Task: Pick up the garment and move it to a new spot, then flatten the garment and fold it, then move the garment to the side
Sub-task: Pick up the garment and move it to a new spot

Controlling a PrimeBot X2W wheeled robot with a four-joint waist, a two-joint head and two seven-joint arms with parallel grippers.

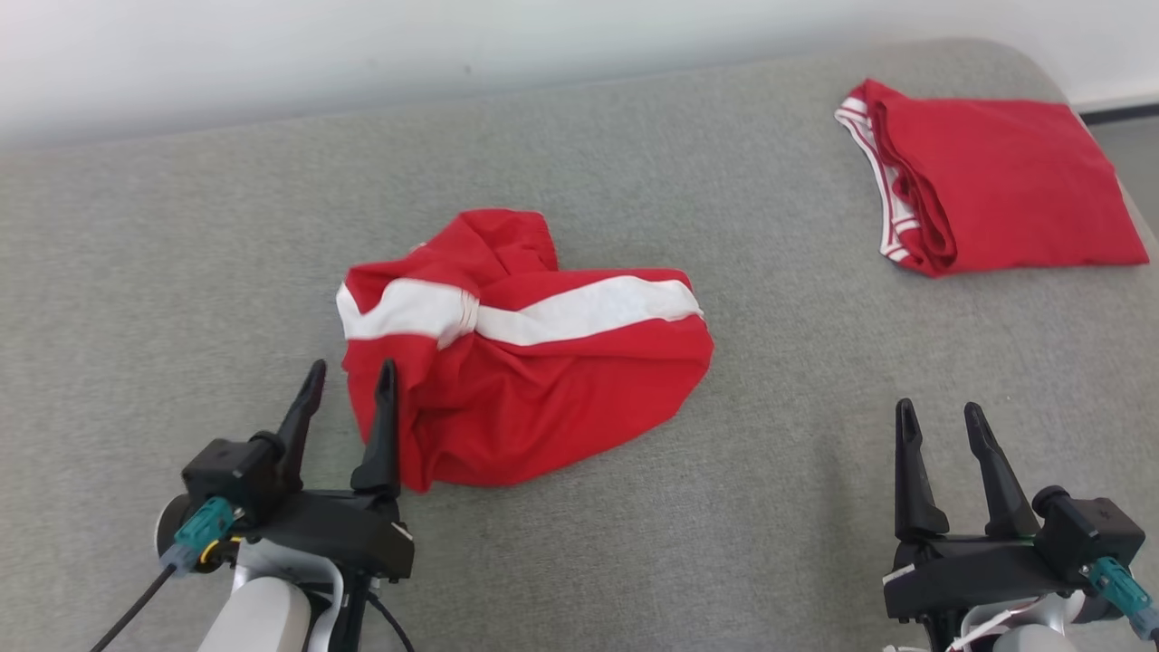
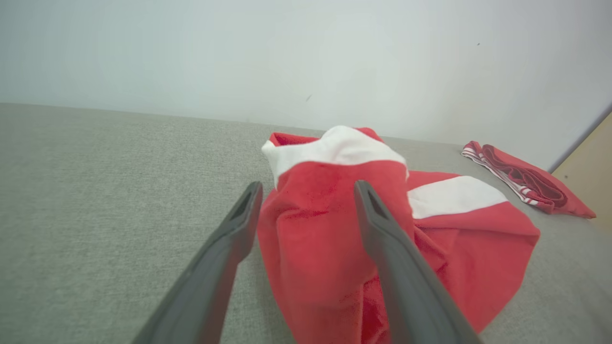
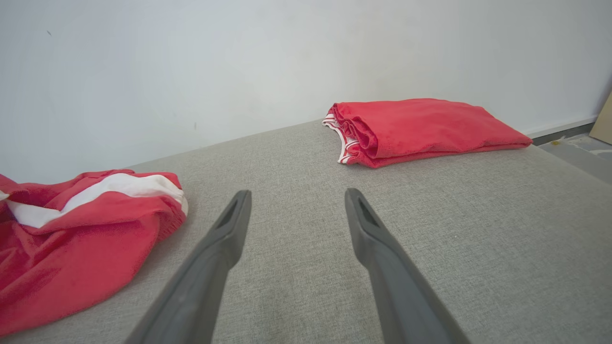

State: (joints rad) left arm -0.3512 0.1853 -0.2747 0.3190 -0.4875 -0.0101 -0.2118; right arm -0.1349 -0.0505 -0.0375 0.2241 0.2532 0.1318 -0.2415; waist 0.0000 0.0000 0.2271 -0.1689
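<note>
Nearest the head camera, the left end effector sits low at the left with its two dark fingers spread apart and gripping nothing. Its inner finger overlaps the near left edge of the garment. In the left wrist view the left end effector has its fingers wide apart, with a raised red hump of the garment showing between and beyond them. Whether either finger touches the cloth cannot be told.

The right end effector is at the lower right, also wide open and empty, over bare grey surface and well apart from the garment. In its wrist view the right end effector points at bare surface, with the garment off to one side.

The garment lies crumpled near the middle of the surface, red with a broad white band across it. A folded cloth, red with white-striped trim, lies flat at the far right corner by the wall.
</note>
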